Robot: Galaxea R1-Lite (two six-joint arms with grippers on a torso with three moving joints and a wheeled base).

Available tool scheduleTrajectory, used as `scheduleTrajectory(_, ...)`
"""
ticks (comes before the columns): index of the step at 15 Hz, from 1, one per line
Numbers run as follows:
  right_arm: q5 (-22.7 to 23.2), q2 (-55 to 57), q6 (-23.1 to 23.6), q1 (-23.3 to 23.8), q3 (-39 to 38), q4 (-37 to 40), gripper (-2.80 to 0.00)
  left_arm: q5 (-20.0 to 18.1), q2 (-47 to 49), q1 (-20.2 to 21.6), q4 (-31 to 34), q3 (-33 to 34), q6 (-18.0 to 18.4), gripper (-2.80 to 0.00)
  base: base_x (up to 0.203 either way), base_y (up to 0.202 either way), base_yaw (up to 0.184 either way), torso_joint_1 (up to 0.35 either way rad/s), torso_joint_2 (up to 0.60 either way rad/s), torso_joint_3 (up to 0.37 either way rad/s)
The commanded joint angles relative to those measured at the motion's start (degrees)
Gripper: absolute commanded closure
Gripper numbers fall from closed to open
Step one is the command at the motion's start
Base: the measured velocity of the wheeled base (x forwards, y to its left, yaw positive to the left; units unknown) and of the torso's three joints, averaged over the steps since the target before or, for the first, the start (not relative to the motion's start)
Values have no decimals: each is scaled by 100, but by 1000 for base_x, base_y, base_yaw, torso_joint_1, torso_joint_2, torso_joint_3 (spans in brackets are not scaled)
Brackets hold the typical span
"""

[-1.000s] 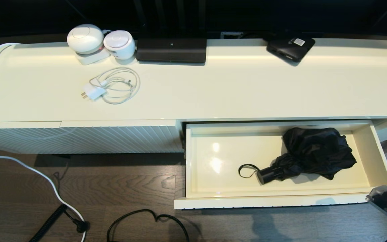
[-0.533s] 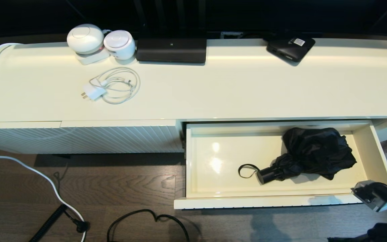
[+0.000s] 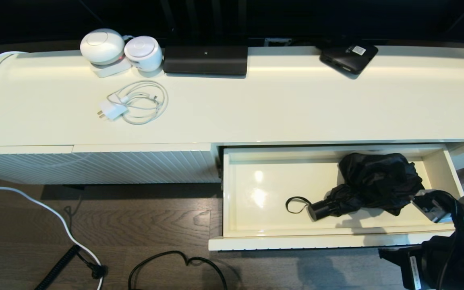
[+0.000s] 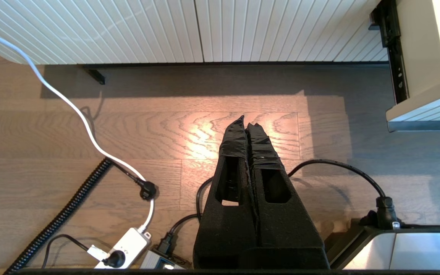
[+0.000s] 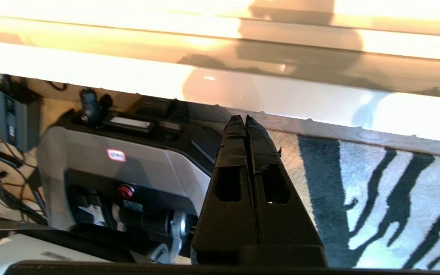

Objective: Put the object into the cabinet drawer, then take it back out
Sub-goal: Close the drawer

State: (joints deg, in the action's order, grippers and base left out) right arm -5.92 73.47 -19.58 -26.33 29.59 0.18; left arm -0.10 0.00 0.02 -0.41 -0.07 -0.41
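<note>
Right gripper [image 5: 246, 119]: fingers pressed together, empty, at the right front corner of the open cabinet drawer [image 3: 336, 241]. Left gripper [image 4: 246, 120]: fingers also together, parked low over the floor. Umbrella [image 3: 371, 185] lies inside the drawer, right half, handle toward centre, fabric bunched at the back. For retrieval, judged best: spread fingers first, descend on the rigid handle rather than loose fabric, clear the drawer's front wall.

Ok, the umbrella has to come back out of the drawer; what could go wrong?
1. The right hand is shut, its arm over the drawer's front right corner; it may bump the rim going in.
2. The umbrella's fabric is loose, so a pinch there might lift cloth only; the handle looks safer.
The left hand is parked over the floor.
</note>
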Motion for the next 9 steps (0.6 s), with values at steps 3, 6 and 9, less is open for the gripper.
scheduleTrajectory(3,-5,344,15,-1,-90,-154,0,1,0,6,-2,-1,-2,0,0,0,0,0,0,0)
scheduleTrajectory(6,-14,370,-11,14,-3,-386,0,1,0,4,-2,-1,-2,0,0,0,0,0,0,0)
scheduleTrajectory(9,-14,441,-10,126,30,-669,0,1,0,6,-2,-1,-2,0,0,0,0,0,0,0)
